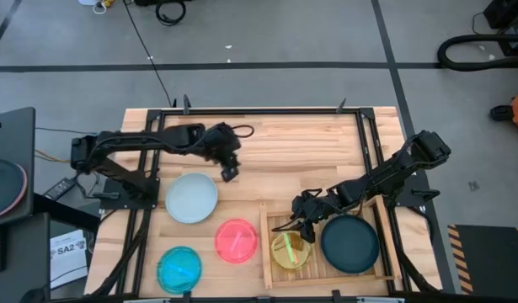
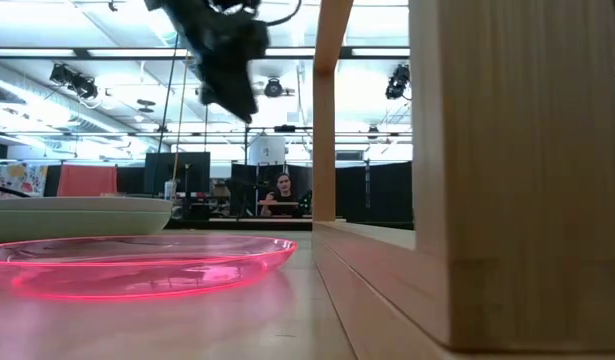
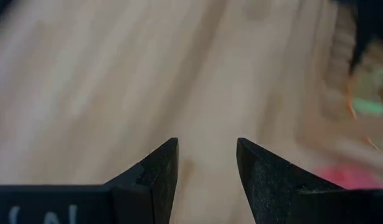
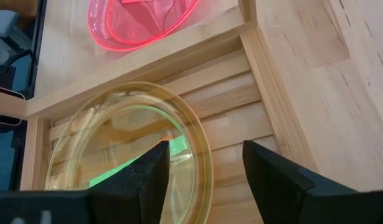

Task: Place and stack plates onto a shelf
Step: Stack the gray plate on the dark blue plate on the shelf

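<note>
The shelf (image 1: 267, 252), a slatted wooden tray, lies at the table's near right. In it lie a yellow-green plate (image 1: 291, 250) and a dark teal plate (image 1: 349, 243), both flat on the slats. My right gripper (image 4: 207, 174) is open just above the yellow-green plate's rim (image 4: 200, 140), one finger to each side, holding nothing. My left gripper (image 1: 229, 174) hangs open over bare wood beyond a whitish plate (image 1: 191, 198). A pink plate (image 1: 236, 241) and a cyan plate (image 1: 179, 269) lie on the table.
The shelf's raised rim (image 4: 147, 62) runs between the yellow-green plate and the pink plate (image 4: 141, 22). A black frame (image 1: 259, 111) borders the tabletop. In the low view a person (image 2: 282, 195) sits far behind the table. Bare wood lies at the far middle of the table.
</note>
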You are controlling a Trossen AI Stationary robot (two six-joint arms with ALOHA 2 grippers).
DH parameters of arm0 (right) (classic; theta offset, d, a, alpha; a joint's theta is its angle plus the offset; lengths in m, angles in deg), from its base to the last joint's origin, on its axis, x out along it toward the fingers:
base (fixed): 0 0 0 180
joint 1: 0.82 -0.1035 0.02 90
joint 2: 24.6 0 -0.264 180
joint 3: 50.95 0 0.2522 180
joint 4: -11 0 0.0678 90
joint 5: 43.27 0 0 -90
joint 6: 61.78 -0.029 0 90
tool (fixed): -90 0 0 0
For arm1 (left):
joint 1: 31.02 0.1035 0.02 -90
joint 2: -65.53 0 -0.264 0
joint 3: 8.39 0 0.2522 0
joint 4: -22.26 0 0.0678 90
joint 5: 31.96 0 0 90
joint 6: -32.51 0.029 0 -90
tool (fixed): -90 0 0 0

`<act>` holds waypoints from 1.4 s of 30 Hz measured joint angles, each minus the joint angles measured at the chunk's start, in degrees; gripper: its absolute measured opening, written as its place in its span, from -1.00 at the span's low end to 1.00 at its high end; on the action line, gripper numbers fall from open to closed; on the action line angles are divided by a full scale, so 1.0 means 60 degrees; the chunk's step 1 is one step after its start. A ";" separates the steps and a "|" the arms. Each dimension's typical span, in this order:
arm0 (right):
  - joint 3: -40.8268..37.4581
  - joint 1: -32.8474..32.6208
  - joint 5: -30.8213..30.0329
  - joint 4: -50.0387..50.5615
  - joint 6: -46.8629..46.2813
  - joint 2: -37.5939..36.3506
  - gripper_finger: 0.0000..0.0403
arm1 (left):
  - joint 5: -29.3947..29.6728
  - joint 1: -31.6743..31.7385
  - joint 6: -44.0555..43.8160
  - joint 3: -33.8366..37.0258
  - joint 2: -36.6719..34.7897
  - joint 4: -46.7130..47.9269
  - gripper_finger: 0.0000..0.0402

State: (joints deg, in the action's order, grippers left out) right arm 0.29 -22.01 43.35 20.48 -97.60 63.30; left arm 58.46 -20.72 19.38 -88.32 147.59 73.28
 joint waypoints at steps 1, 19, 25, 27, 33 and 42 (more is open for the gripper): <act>0.0000 0.0000 0.0000 0.0003 0.0000 0.0000 0.04 | -0.0094 -0.0098 -0.0185 0.0000 -0.0138 0.0501 -0.16; 0.0000 0.0000 0.0000 -0.0037 0.0000 0.0000 0.04 | 0.1245 -0.5416 -0.4247 -0.0007 -0.0402 0.3894 -0.16; -0.0004 -0.0004 0.0000 -0.0105 0.0000 0.0000 0.04 | 0.3254 -0.6856 -0.6404 0.0006 -0.0012 0.3715 -0.16; -0.0004 -0.0003 0.0000 -0.0132 0.0000 0.0000 0.04 | 0.3627 -0.7134 -0.6874 0.0003 0.0190 0.3633 -0.16; -0.0004 0.0000 0.0000 -0.0201 0.0000 0.0000 0.03 | 0.4417 -0.7382 -0.7617 -0.0007 0.1259 0.3426 -0.16; -0.0004 0.0000 0.0000 -0.0304 0.0000 0.0000 0.03 | 0.4459 -0.6614 -0.7719 0.0007 0.2660 0.3459 -0.16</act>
State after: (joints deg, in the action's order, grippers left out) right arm 0.26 -22.01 43.35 18.66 -97.60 63.30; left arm 85.22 -60.41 -26.93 -88.28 163.55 94.03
